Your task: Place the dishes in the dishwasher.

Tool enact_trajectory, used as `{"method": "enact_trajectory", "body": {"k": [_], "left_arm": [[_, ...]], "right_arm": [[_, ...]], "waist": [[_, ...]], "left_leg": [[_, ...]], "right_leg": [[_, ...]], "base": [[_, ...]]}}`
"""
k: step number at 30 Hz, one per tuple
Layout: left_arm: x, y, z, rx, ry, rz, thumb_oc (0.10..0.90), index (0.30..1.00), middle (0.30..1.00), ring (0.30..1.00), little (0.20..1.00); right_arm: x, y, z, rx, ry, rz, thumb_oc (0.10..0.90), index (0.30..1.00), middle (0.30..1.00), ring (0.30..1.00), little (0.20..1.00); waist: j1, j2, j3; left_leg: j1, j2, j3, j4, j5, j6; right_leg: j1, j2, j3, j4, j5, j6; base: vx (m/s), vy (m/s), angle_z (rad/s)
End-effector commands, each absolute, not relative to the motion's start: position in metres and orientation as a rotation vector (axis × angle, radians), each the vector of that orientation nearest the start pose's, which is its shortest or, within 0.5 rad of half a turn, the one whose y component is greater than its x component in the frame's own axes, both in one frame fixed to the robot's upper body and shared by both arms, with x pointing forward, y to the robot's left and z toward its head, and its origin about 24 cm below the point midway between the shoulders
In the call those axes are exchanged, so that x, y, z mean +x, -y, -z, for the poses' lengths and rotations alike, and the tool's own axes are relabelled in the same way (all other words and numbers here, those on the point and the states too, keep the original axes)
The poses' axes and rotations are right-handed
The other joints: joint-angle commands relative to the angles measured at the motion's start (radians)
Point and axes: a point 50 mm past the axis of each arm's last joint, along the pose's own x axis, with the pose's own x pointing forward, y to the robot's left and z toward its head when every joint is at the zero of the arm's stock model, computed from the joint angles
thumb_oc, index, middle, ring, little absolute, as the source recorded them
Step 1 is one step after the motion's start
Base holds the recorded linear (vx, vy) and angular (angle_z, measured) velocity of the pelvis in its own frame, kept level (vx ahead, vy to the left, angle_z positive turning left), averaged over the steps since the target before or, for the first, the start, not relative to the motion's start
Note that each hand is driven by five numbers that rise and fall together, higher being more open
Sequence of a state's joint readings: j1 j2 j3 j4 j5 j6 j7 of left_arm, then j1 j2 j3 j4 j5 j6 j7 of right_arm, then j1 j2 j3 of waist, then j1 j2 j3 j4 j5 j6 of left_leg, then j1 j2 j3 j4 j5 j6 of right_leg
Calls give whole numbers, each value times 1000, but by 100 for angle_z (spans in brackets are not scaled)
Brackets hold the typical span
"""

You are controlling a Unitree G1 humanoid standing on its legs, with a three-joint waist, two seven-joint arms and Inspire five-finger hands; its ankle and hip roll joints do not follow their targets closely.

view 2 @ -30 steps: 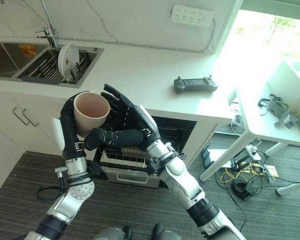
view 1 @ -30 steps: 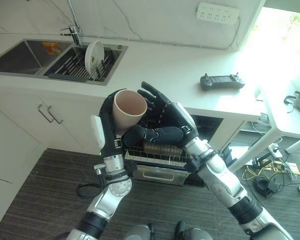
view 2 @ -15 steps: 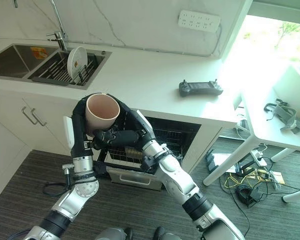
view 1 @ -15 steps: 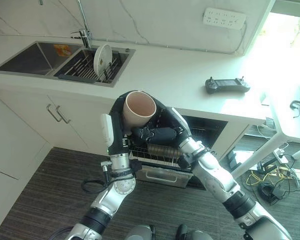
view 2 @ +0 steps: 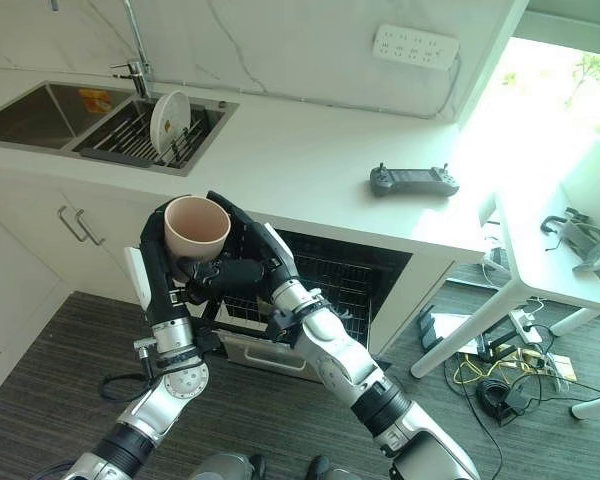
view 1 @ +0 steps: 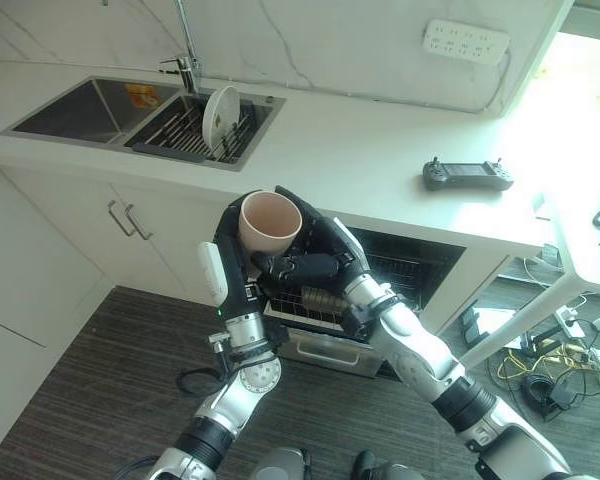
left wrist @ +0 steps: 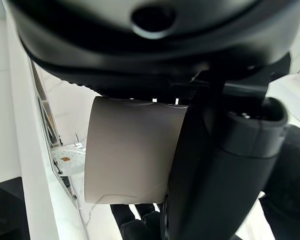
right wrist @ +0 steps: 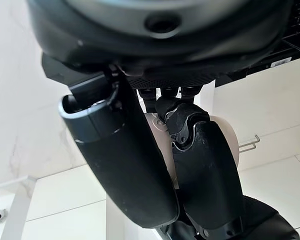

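The left hand clasped the cup, the right hand open beside it; from the head views we saw the dishwasher rack below, hidden from the wrist views.

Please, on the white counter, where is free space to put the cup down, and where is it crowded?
The counter lies bare between the sink rack holding a plate and the black controller. It is crowded at the rack, and around the cup, gripped by the left hand beside the open right hand above the open dishwasher.
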State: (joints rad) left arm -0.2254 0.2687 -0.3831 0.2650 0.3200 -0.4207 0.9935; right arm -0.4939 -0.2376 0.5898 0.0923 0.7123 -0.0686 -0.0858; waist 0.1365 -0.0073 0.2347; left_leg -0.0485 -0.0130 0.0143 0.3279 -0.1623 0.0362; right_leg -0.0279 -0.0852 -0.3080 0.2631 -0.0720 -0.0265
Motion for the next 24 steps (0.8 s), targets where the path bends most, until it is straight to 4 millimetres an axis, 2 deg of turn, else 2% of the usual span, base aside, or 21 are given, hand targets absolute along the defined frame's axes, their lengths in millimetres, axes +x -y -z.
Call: {"method": "enact_trajectory", "body": {"k": [1,10,18,19,20,21,24], "left_arm": [[272,-100,-120,242,851,-277,400,300,300,300,300],[272,-90,-118,259,841,-201,400,300,300,300,300],[270,-79,-117,259,829,-15,400,300,300,300,300],[270,-78,-117,260,827,-3,400,300,300,300,300],[270,-75,-117,264,824,24,400,300,300,300,300],[270,-73,-116,264,821,40,400,300,300,300,300],[270,-70,-116,263,819,68,400,300,300,300,300]], "right_arm": [[296,6,-196,465,404,-722,800,900,900,900,900],[294,-1,-204,440,427,-749,800,900,900,900,900],[291,-4,-213,347,510,-825,800,900,900,900,900],[291,-4,-215,333,522,-824,627,641,641,641,641],[291,-3,-218,315,549,-817,431,347,347,347,347],[291,-3,-219,310,559,-818,400,300,300,300,300],[292,-3,-223,308,572,-820,400,300,300,300,300]], "waist": [[3,-25,-23],[8,-28,-12],[13,-28,-7],[13,-28,-7],[12,-28,-6],[12,-28,-6],[11,-28,-6]], "left_leg": [[30,62,19,-28,-97,-40],[31,54,11,-28,-97,-35],[29,50,7,-28,-97,-31],[29,50,7,-28,-97,-31],[30,51,7,-28,-96,-31],[30,51,8,-28,-97,-30],[32,49,7,-28,-97,-31]], "right_leg": [[74,-74,49,37,-182,95],[73,-71,56,37,-178,95],[72,-70,55,37,-175,96],[73,-70,54,37,-175,97],[73,-70,54,37,-175,97],[74,-69,55,37,-175,97],[75,-69,55,37,-176,97]], "base": [[0,0,0],[0,0,0],[1,-2,1],[4,-12,6],[5,-10,5],[8,-11,4],[0,0,0]]}}
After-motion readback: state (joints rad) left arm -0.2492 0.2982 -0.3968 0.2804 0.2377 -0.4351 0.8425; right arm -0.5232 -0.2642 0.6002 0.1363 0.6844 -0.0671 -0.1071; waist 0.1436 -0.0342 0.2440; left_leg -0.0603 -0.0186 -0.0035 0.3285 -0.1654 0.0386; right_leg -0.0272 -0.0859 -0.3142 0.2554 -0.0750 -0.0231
